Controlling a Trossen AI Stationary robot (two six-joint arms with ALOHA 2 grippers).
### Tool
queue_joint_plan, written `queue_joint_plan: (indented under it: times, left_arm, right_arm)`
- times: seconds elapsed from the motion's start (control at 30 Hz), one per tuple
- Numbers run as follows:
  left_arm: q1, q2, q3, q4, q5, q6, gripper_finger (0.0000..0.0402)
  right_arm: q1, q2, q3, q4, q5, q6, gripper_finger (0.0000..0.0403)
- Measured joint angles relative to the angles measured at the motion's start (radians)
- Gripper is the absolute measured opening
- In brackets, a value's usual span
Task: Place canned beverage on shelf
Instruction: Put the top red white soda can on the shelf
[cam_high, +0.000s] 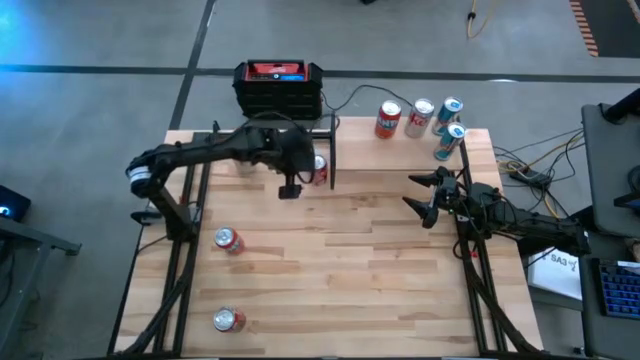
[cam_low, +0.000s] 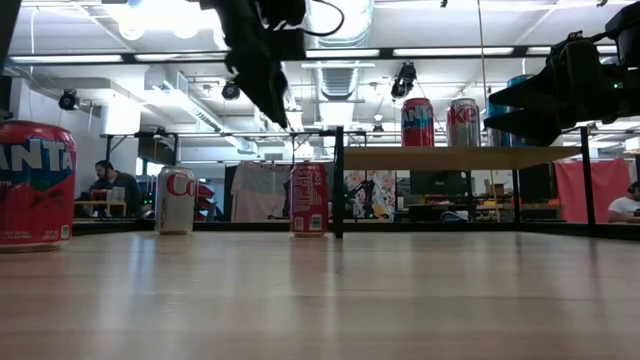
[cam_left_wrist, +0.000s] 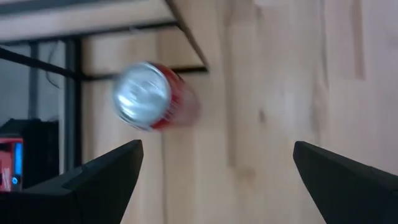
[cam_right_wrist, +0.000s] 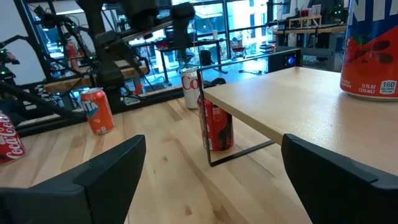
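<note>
Cans on the shelf, one more under the left gripper

Left gripper (cam_high: 290, 188) hangs above the desk (cam_high: 360, 270) at about 11 o'clock from the desk's centre, its fingers spread wide and holding nothing. The left wrist view looks straight down between those fingers onto the silver top of a red can (cam_left_wrist: 152, 96), which stands upright on the desk by the near corner of the shelf (cam_high: 400, 150). In the low view this red can (cam_low: 308, 200) stands just beside the shelf's black corner post.

The shelf sits along the far edge of the desk, from 12 to 2 o'clock. Four cans stand on its right part: an orange can (cam_high: 388, 119), a silver can (cam_high: 420, 117) and two blue-topped cans (cam_high: 450, 128) close together.

Right gripper (cam_high: 424, 195) hovers at about 3 o'clock, in front of the shelf's right end, fingers spread and empty; its wrist view looks along the shelf's pale board.

Two more red cans lie apart on the desk's left side, one (cam_high: 229, 240) at 9 o'clock and one (cam_high: 228, 319) at 7 o'clock. A black-and-red box (cam_high: 278, 86) sits beyond the far edge at 11 o'clock.
</note>
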Motion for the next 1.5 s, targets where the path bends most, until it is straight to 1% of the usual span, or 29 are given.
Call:
queue_joint_plan:
  times: [0.13, 0.3, 0.4, 0.57, 0.67, 0.77, 0.93, 1.13, 1.23, 1.5]
  left_arm:
    - [0.05, 0.027, 0.0, 0.067, 0.048, -0.014, 0.04]
    - [0.094, 0.083, 0.0, 0.076, 0.07, -0.018, 0.04]
    - [0.109, 0.1, 0.0, 0.106, 0.104, -0.008, 0.04]
    - [0.129, 0.108, 0.0, 0.195, 0.134, 0.036, 0.04]
    - [0.142, 0.111, 0.0, 0.243, 0.17, 0.045, 0.04]
    - [0.154, 0.112, 0.0, 0.263, 0.199, 0.046, 0.04]
    - [0.167, 0.125, -0.001, 0.279, 0.217, 0.053, 0.04]
    - [0.188, 0.187, -0.001, 0.299, 0.228, 0.053, 0.04]
    - [0.2, 0.208, 0.002, 0.318, 0.252, 0.048, 0.04]
    - [0.214, 0.253, 0.003, 0.321, 0.255, 0.013, 0.04]
  right_arm:
    - [0.0, 0.0, 0.0, 0.0, 0.0, 0.0, 0.0359]
    - [0.0, 0.0, 0.0, 0.0, 0.0, 0.0, 0.0359]
    - [0.0, 0.0, 0.0, 0.0, 0.0, 0.0, 0.0359]
    - [0.0, 0.0, 0.0, 0.0, 0.0, 0.0, 0.0359]
    - [0.0, 0.0, 0.0, 0.0, 0.0, 0.0, 0.0359]
    - [0.0, 0.0, 0.0, 0.0, 0.0, 0.0, 0.0359]
    - [0.0, 0.0, 0.0, 0.0, 0.0, 0.0, 0.0359]
    - [0.0, 0.0, 0.0, 0.0, 0.0, 0.0, 0.0359]
    - [0.0, 0.0, 0.0, 0.0, 0.0, 0.0, 0.0359]
    - [0.0, 0.0, 0.0, 0.0, 0.0, 0.0, 0.0359]
